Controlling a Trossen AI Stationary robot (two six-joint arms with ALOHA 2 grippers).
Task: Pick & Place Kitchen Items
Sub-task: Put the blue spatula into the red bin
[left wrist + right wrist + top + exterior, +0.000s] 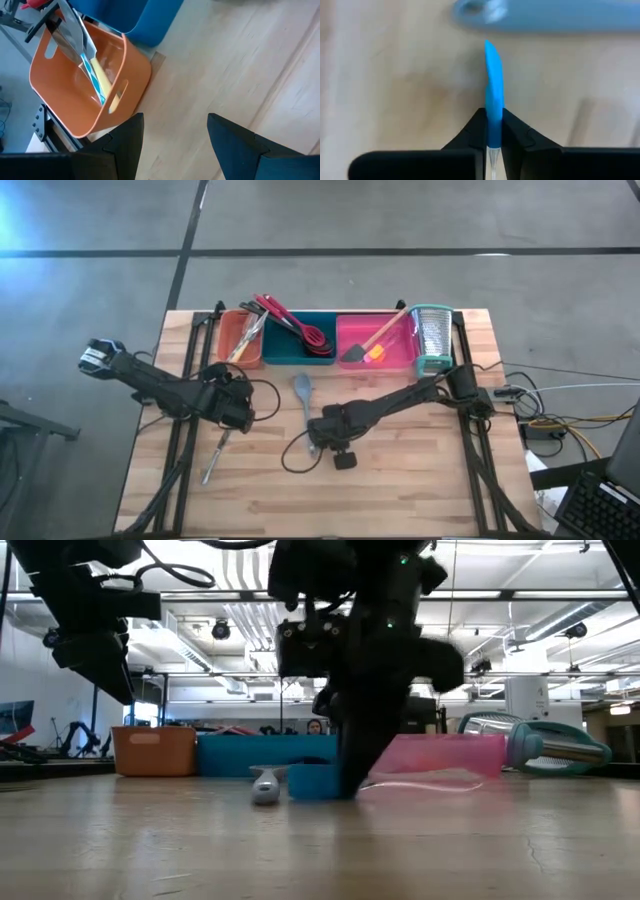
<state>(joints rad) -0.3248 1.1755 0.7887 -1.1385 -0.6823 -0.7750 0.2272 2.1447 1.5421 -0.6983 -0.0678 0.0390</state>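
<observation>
Mid-table, the right gripper [494, 131] pinches a thin blue tool [493, 85] whose long axis runs straight out past the fingertips, toward the grey spoon [303, 392] just beyond; left jaws hang half-open.

Right end effector [494, 131] low at mid-table, fingers pinched together, left end effector [175, 137] raised, fingers apart.
</observation>
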